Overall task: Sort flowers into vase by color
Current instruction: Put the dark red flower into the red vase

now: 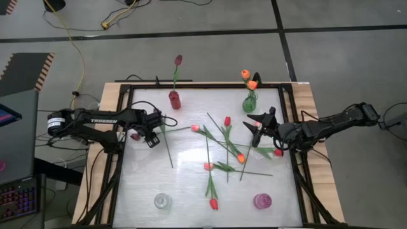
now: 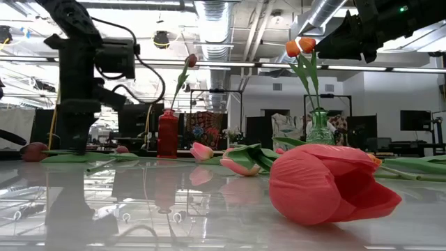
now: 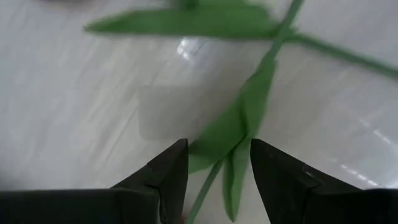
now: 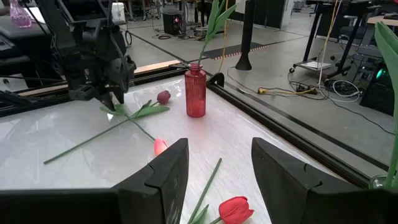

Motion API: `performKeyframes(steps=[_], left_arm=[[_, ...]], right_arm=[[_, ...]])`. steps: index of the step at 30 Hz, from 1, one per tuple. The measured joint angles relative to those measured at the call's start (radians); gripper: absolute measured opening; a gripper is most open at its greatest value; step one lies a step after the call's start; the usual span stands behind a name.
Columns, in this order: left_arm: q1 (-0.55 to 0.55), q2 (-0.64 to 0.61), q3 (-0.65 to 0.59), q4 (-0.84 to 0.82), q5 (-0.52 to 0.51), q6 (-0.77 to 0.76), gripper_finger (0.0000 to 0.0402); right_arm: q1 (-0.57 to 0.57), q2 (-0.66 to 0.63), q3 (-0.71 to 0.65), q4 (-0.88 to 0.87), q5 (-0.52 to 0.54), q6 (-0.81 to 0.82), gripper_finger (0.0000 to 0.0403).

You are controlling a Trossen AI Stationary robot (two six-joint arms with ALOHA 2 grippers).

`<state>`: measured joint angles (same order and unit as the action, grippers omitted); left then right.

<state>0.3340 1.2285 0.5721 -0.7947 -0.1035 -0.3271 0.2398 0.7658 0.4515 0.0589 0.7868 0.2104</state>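
- Dark and low, the left arm (image 1: 95, 119) reaches in from the left edge of the overhead frame, laid almost flat over the glossy white table (image 1: 191, 191).
- Its left gripper (image 1: 152, 132) points down at the table's left side with its fingers spread, straddling the green leaves and stem of a maroon tulip (image 1: 135, 135) without clasping them; the wrist view shows the leaves (image 3: 239, 118) in the gap between the fingers.
- The flower's head is half tucked under the gripper from above.
- At upper centre a red vase (image 1: 174, 99) holds one maroon bloom (image 1: 178, 60).
- Loose tulips (image 1: 219, 149) lie crisscrossed across the middle of the table, red, pink and orange heads mixed; which stem belongs to which head is hard to tell.
- A clear glass vase (image 1: 162, 201) sits at lower centre-left, and a purple vase (image 1: 262, 201) at lower centre-right.
- Right of centre at the top, a green vase (image 1: 250, 102) carries two orange blooms (image 1: 249, 79).
- The right arm (image 1: 337, 122) comes in from the right edge, bent at the elbow.
- Its right gripper (image 1: 257, 129) hangs above the table near the tulip pile, fingers parted and holding nothing.
- In the low view one red bloom (image 2: 327, 183) fills the foreground.
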Motion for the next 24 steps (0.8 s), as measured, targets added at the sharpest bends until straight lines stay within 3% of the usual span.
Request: performKeyframes(steps=[8, 20, 24], left_arm=[[0.000, 0.000, -0.024, 0.038, -0.009, -0.022, 0.0152], [0.000, 0.000, -0.024, 0.038, 0.086, -0.035, 0.0013], [0.000, 0.000, -0.024, 0.038, 0.134, -0.037, 0.0005]], right_arm=[[0.000, 0.000, 0.000, 0.000, 0.000, 0.000, 0.0203], [0.000, 0.000, 0.000, 0.000, 0.000, 0.000, 0.0203], [0.000, 0.000, 0.000, 0.000, 0.000, 0.000, 0.0203]])
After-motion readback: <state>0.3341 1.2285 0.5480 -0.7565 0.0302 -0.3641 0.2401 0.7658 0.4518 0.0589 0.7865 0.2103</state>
